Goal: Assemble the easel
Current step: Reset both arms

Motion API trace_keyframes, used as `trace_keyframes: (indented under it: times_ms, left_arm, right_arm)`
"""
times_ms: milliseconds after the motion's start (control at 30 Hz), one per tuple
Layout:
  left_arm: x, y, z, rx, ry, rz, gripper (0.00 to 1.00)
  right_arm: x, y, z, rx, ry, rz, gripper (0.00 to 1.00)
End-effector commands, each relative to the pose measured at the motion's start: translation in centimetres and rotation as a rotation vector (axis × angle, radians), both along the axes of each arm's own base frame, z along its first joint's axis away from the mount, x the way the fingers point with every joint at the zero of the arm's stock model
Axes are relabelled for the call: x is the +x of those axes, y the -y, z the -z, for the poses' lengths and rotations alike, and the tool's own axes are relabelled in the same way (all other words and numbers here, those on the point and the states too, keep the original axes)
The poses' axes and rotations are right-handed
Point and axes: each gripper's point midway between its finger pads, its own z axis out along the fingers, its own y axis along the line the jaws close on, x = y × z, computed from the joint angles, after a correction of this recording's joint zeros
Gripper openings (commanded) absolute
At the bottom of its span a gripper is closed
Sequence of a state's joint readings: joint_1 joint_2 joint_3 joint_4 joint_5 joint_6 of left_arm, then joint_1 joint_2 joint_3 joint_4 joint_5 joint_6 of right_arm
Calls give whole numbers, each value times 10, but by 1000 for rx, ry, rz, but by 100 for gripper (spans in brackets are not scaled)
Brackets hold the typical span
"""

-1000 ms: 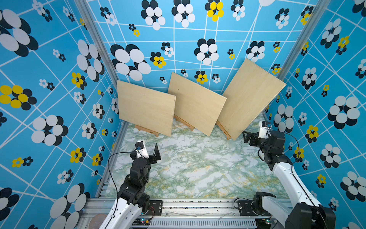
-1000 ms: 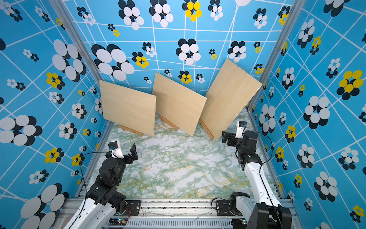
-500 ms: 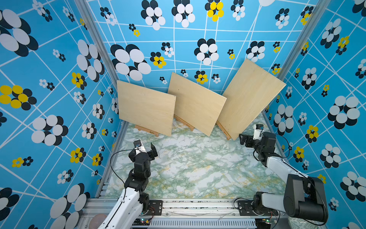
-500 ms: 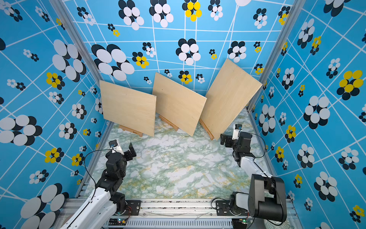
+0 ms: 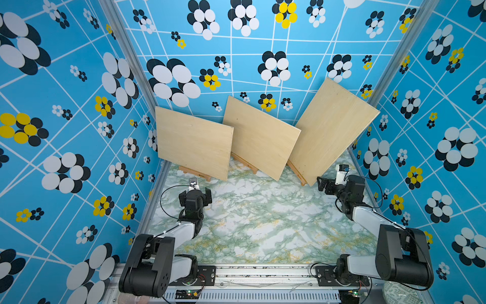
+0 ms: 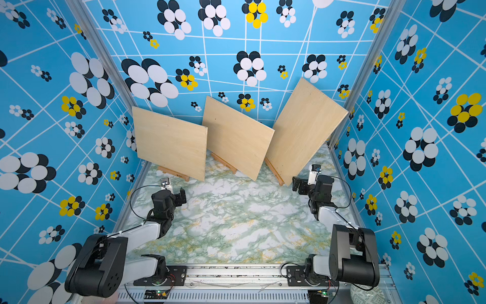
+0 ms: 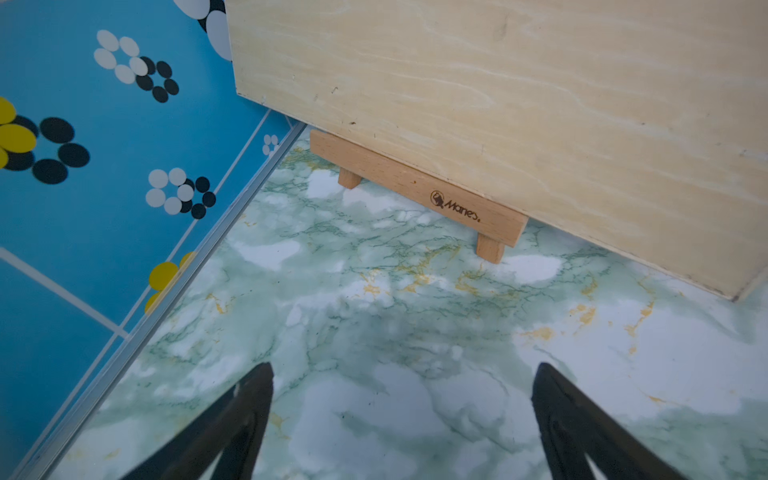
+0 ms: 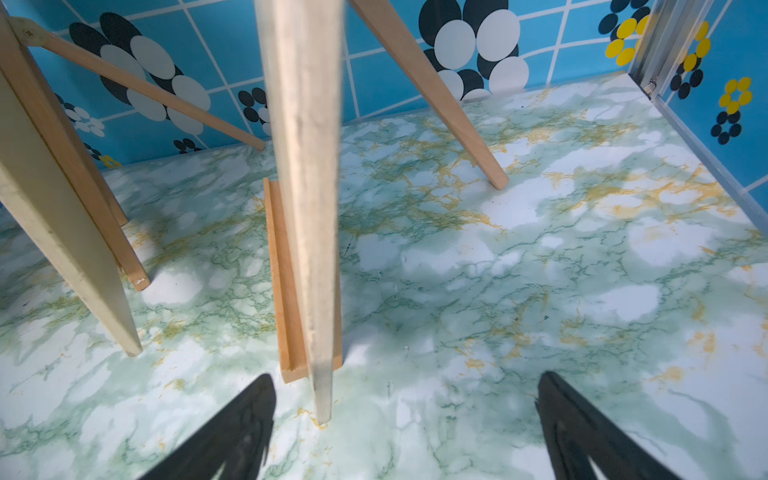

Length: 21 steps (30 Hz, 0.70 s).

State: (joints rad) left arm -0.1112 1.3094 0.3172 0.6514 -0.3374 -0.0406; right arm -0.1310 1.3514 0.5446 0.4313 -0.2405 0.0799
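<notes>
Plywood sheets, three of them, stand at the far end of the marble table (image 5: 263,223), each propped on a small wooden easel and leaning back toward the flowered blue wall (image 5: 249,65). Taking the middle board (image 5: 260,136) as the mark: the left board (image 5: 193,146) stands just beside it on the left, overlapping its edge in both top views, and the right board (image 5: 331,131) stands just beside it on the right, at a steeper slant. The middle easel (image 5: 244,163) shows its ledge under the middle board, and its legs and a rear strut behind it; the left easel (image 7: 415,191) shows a branded ledge and two short feet, and the right easel (image 8: 286,282) a grooved ledge with the right board resting along it and a rear leg (image 8: 436,95) planted on the marble behind. The left gripper (image 5: 196,196) hovers nearer the rail (image 5: 263,271) than the middle board and to its left, facing the left easel and well apart from it, fingers (image 7: 245,415) spread wide with only bare marble between them. The right gripper (image 5: 324,185) sits to the right of the middle board, just beside the right board's lower corner; its fingers (image 8: 582,428) are likewise spread wide and grip nothing, the corner just ahead of them and touching neither.
</notes>
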Motion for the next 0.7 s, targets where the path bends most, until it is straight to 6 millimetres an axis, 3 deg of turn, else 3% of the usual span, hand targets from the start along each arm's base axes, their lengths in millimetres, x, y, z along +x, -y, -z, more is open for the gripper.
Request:
trace_keyframes:
  times_ms: [0,167,400,667]
  left_arm:
    - [24,9,-28,9,101,63,99]
    - [34,11,-19,-8,100,81,99]
    - [34,21,-3,-17,128,143,99]
    - [31,24,-4,-11,150,164,99]
  right_arm:
    - [-1,-4,1,-27,4,-23,99]
    - [0,-3,3,-36,-7,-23,99]
    - [3,-3,0,-40,-3,-29,99]
    - [3,-3,4,-47,3,-30,100]
